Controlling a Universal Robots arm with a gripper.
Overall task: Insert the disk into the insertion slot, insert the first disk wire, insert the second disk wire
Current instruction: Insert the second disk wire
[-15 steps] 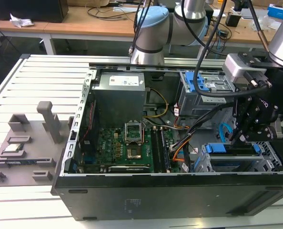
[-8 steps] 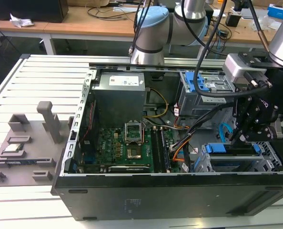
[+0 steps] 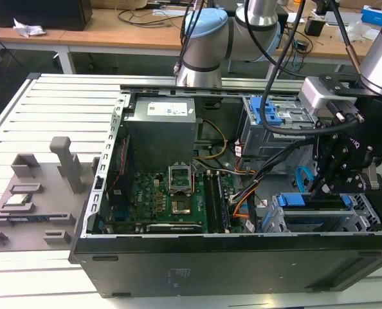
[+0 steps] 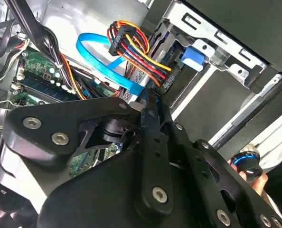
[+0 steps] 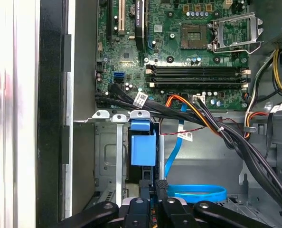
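Observation:
The disk (image 3: pixel 310 201) lies in the insertion slot (image 3: pixel 364 219) at the case's front corner, on the exterior view's right; its blue carrier (image 5: pixel 143 148) shows between the slot's metal walls (image 5: pixel 108 161). My gripper (image 3: pixel 321 188) hangs just above the disk's inner end. Its fingers (image 5: pixel 153 184) are closed on the plug end of the second disk wire (image 5: pixel 198 192), whose light-blue loop (image 4: pixel 98 57) curves away from the fingertips (image 4: pixel 150 102). The first disk wire (image 4: pixel 136 52), a red, orange and yellow bundle, runs down to the disk's end beside the fingers.
A taller grey cage with blue latch (image 3: pixel 271 119) stands behind the gripper. A thick black cable bundle (image 5: pixel 236 142) and an orange cable (image 5: pixel 188 102) cross between the motherboard (image 3: pixel 172 199) and the slot. A grey fixture (image 3: pixel 30 193) lies on the table at the exterior view's left.

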